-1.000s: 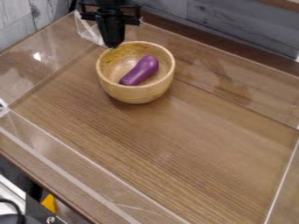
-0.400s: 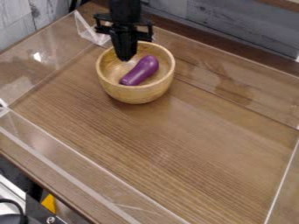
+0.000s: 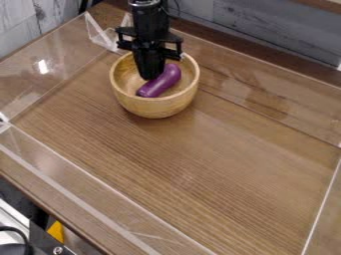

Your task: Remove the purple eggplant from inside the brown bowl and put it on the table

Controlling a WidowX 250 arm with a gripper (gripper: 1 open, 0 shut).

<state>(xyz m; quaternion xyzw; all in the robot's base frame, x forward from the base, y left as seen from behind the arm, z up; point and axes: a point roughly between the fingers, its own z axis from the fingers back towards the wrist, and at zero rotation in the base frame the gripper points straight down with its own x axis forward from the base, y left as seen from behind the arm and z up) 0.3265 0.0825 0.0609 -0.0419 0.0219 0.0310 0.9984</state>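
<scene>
The purple eggplant (image 3: pixel 160 83) lies inside the brown bowl (image 3: pixel 155 103), which stands on the far half of the table (image 3: pixel 200 179). Its long axis runs on a slant, from the near-left of the bowl's hollow up toward the far-right, where its upper end sits close under the rim.

The pincer (image 3: pixel 151 78) hangs over the bowl, pointing straight down, its dark body rising out of the top of the view. Its tips reach down into the hollow, at the far-left part, and overlap the eggplant's upper left flank in the picture. So the eggplant lies just to the right and a little nearer than the tips, not squarely beneath them (whether a finger already touches the skin cannot be told from this angle).

The fingers look slightly spread rather than pressed together, though the dark metal against the dark fruit makes the gap hard to read. Nothing appears pinched yet.

Judging from this, the grasp turns on the fingers straddling the eggplant across its narrow width, with the slanted axis running between them.
</scene>
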